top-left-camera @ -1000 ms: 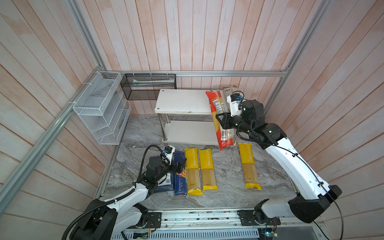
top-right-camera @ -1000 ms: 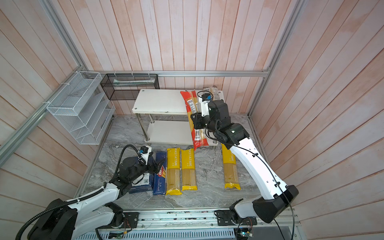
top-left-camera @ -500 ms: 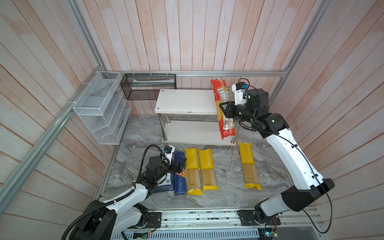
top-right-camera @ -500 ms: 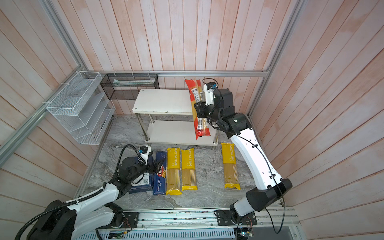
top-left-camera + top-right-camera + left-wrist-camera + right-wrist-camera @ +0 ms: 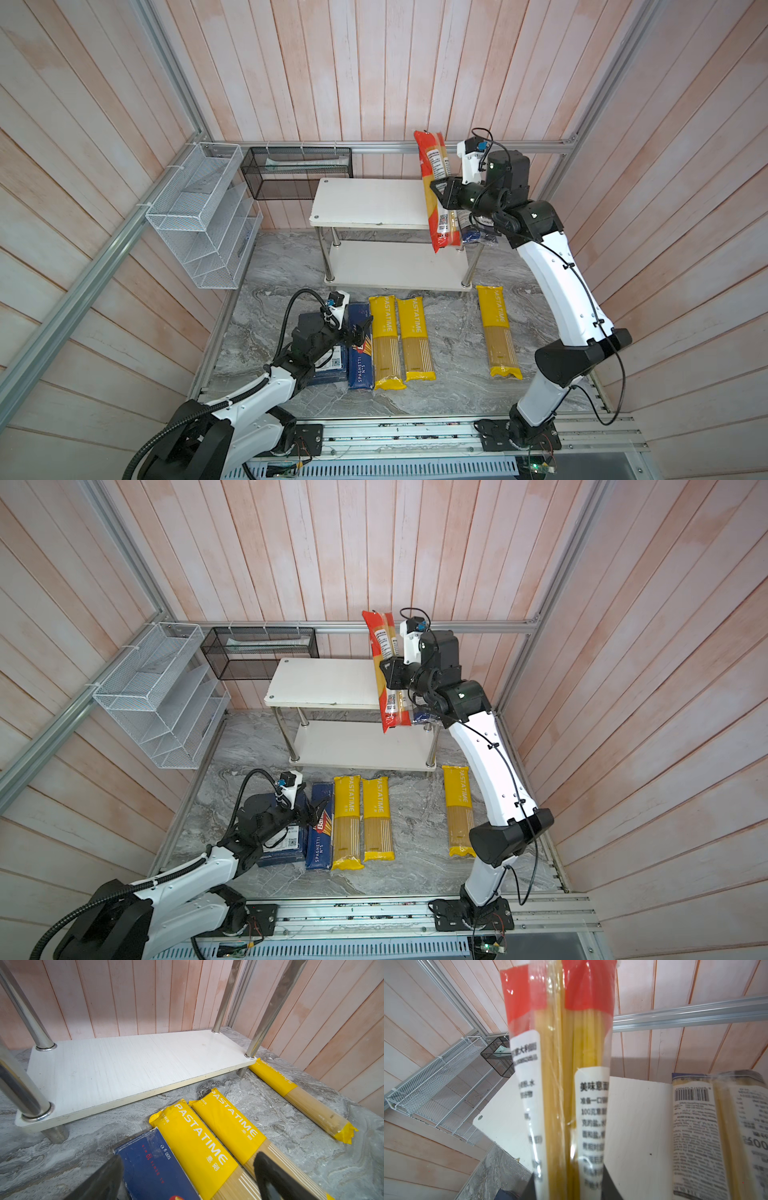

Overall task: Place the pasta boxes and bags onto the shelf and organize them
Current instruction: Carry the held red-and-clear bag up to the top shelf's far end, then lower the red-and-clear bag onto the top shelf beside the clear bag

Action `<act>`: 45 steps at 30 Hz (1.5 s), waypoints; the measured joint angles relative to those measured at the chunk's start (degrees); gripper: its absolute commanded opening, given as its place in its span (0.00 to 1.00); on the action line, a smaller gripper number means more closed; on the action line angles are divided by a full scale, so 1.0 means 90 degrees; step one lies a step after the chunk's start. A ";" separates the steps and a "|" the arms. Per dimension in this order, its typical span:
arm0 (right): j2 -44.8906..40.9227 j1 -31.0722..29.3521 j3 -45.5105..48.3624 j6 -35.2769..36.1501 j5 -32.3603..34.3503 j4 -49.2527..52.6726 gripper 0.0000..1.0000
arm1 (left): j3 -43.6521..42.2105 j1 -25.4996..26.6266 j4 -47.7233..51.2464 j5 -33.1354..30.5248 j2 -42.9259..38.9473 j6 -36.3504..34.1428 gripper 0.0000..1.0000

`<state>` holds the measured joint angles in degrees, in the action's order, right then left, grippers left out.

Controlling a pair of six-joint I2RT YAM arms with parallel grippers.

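Right hand (image 5: 439, 194) grips the clear red-ended spaghetti bag (image 5: 432, 166) nearly upright over the white two-tier shelf (image 5: 365, 203) — my left hand (image 5: 358, 330) hangs unclenched above the narrow dark-blue box (image 5: 360, 365).

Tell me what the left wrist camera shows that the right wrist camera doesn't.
Only left wrist: three yellow PASTATIME bags, a blue box and the shelf's lower board. Only right wrist: the red-ended bag in the right gripper, a blue-ended bag on the top board, the wire rack, the black basket. Both: plank wall and marble floor.
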<state>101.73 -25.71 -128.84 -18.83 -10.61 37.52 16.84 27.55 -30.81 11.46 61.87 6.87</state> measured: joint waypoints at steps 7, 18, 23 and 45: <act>0.0430 0.0097 -0.0345 -0.0058 -0.0107 0.0041 0.11 | 0.0000 0.0000 0.0000 0.0000 0.0000 0.0000 1.00; 0.0612 0.0299 -0.0369 -0.0325 -0.0287 0.0039 0.11 | 0.0000 0.0000 0.0002 0.0000 -0.0034 0.0000 1.00; 0.0675 0.0423 -0.0372 -0.0576 -0.0432 0.0022 0.12 | 0.0000 0.0000 0.0002 0.0000 -0.0044 0.0000 1.00; 0.0112 0.0549 0.1039 -0.1022 -0.0279 -0.1103 0.37 | 0.0000 0.0000 0.0005 0.0000 -0.0114 -0.0002 1.00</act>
<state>102.74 -20.78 -119.48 -28.03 -13.13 27.59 16.84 27.55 -30.76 11.46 60.84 6.85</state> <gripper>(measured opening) 0.346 0.998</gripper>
